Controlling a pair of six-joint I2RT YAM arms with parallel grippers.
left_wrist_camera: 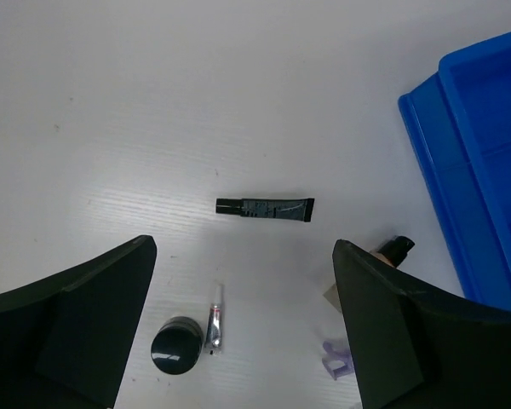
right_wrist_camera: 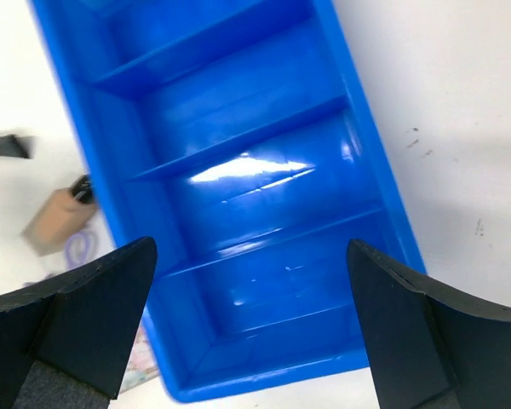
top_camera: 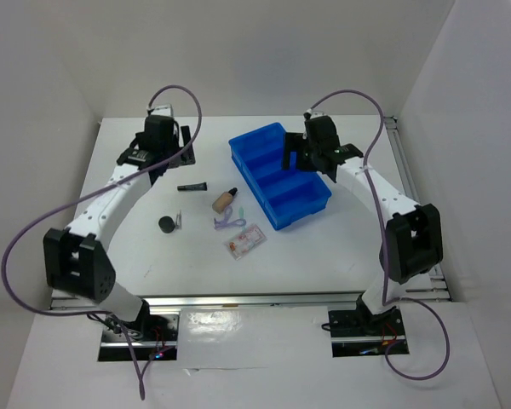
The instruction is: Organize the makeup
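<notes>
- Makeup, where is it?
- All of it lies on the white surface (top_camera: 136, 247), between the two arms and closer to the left hand (top_camera: 180, 158) than to the right hand (top_camera: 311, 162).
- What is the left hand doing?
- It hangs above the surface with its fingers wide apart. It holds nothing and touches nothing.
- What is closest to it?
- The slim black tube (left_wrist_camera: 265, 208). In the left wrist view it lies flat and shows in the gap between the two fingers. Nearer to the hand's own camera sits the round black puff (left_wrist_camera: 177, 345), with the tiny silver piece (left_wrist_camera: 214, 326) just beside it.
- And the beige black-capped bottle (top_camera: 226, 199)?
- It lies on its side, off to the right of the left hand. That hand's right finger hides most of it in the wrist view. The lilac looped tool (top_camera: 228, 220) lies right next to the bottle. The clear pink-red packet (top_camera: 244, 241) is a bit further from the hand, near the tool.
- Where is the right hand?
- It hangs over the big blue tray (top_camera: 253, 183). Its fingers are wide apart too, and it holds nothing.
- Can the right hand's camera see any makeup?
- Yes, the bottle shows just outside the tray's left wall, near its left finger. The tray's walls split it into boxes in a row.
</notes>
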